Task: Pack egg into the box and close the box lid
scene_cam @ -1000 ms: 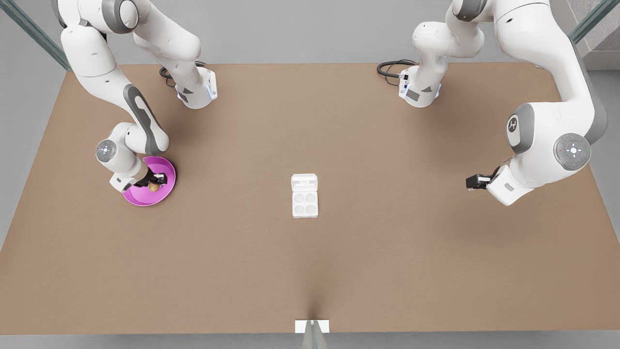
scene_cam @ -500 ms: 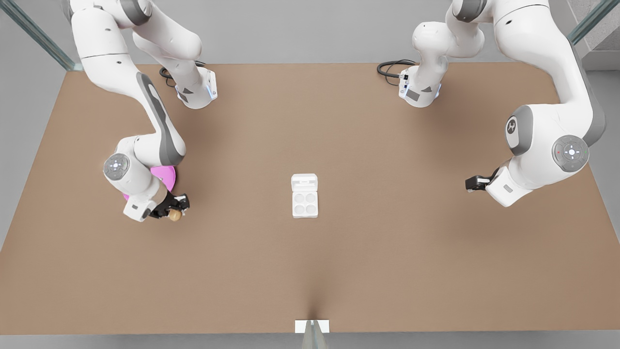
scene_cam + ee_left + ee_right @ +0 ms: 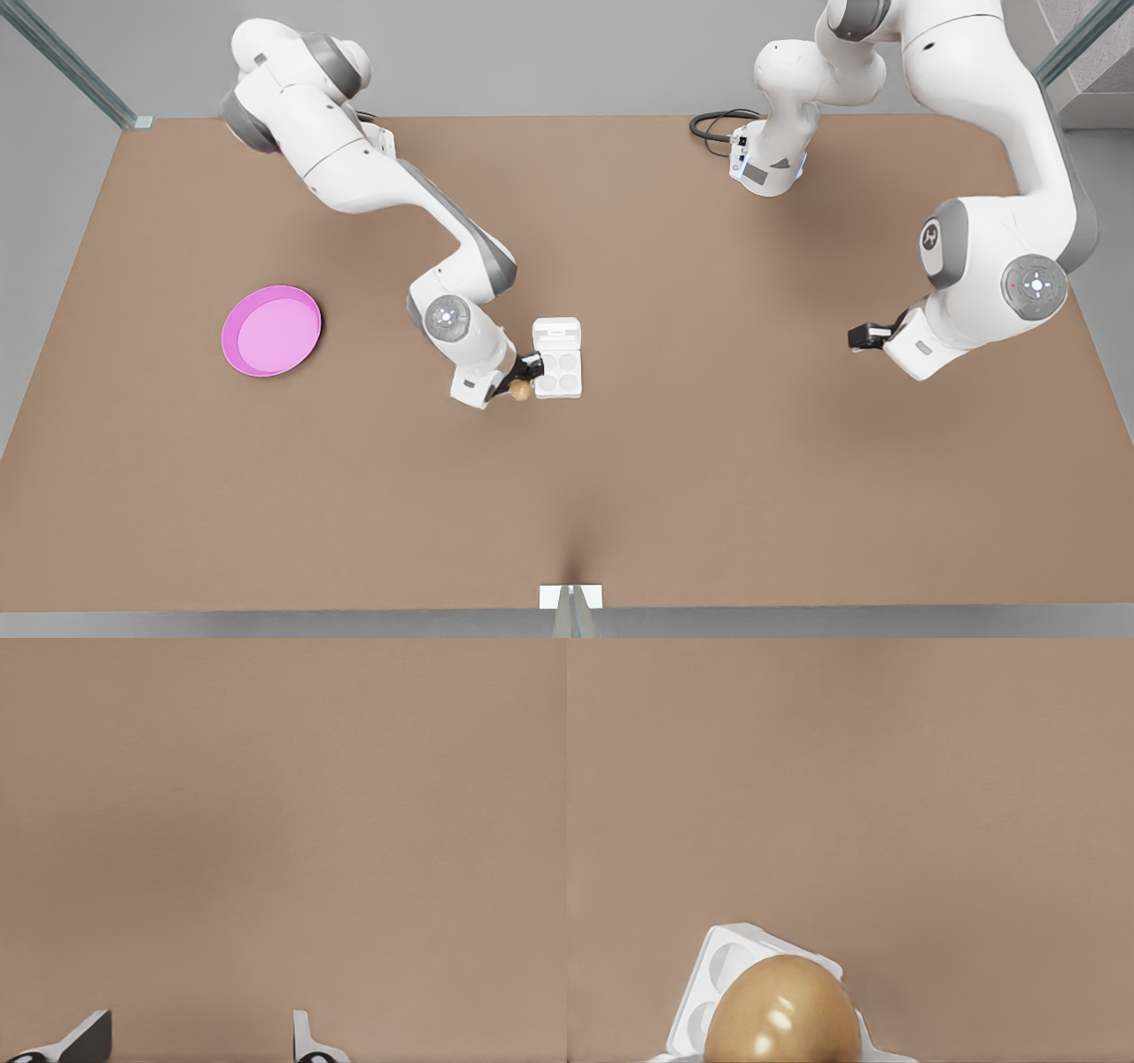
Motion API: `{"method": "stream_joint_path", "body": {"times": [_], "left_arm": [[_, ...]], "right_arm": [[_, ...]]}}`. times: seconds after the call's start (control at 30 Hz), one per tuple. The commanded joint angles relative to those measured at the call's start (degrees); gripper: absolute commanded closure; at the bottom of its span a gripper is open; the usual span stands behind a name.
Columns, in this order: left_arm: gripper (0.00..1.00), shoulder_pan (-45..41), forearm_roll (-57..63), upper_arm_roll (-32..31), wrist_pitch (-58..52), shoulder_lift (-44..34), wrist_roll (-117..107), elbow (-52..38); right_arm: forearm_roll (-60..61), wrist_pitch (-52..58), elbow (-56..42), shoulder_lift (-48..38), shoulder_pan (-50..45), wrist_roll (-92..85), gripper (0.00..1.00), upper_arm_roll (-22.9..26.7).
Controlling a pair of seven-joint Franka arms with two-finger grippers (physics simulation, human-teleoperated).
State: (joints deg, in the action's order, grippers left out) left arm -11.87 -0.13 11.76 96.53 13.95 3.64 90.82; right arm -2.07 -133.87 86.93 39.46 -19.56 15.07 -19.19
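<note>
The brown table (image 3: 673, 478) holds a white box around the middle. A pink plate (image 3: 271, 330) sits well apart at nine o'clock of the white box (image 3: 558, 373), whose box lid (image 3: 556, 334) lies open flat at its twelve o'clock edge. The right gripper (image 3: 523, 379), clamped on the egg (image 3: 520, 390), hangs just at the box's eight o'clock corner. The left gripper (image 3: 856, 337) waits far at three o'clock, fingers (image 3: 89, 1038) parted, holding nothing.

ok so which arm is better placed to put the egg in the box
The right arm, I'd say. Its gripper already holds the egg beside the open box. The left gripper waits far off with its fingers open.
</note>
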Motion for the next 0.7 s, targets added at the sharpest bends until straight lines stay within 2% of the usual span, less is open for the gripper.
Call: {"method": "stream_joint_path", "body": {"times": [0.0, 0.13, 0.5, 0.53, 0.67], "left_arm": [[0.0, 0.0, 0.0, 0.0, 1.5, -0.2, 0.0, 0.3], [0.0, 0.0, 0.0, 0.0, 1.7, -0.1, 0.0, 0.3], [0.0, 0.1, 0.0, 0.1, 2.3, 0.4, 0.0, 0.3], [0.0, 0.1, 0.0, 0.1, 2.3, 0.3, 0.0, 0.3], [0.0, 0.1, 0.0, 0.1, 2.5, 0.4, 0.0, 0.3]], "right_arm": [[-0.4, -0.2, -0.6, 1.1, -5.0, 40.3, 0.58, 3.5], [-1.1, -1.0, -1.2, 2.8, -10.2, 46.5, 0.58, 5.9], [-4.2, -1.0, 1.9, 3.1, -12.8, 52.3, 0.57, 6.0], [-4.3, -1.0, 1.9, 3.1, -12.8, 52.3, 0.0, 6.0], [-4.3, -1.0, 1.2, 3.0, -12.7, 52.2, 0.0, 6.0]]}}
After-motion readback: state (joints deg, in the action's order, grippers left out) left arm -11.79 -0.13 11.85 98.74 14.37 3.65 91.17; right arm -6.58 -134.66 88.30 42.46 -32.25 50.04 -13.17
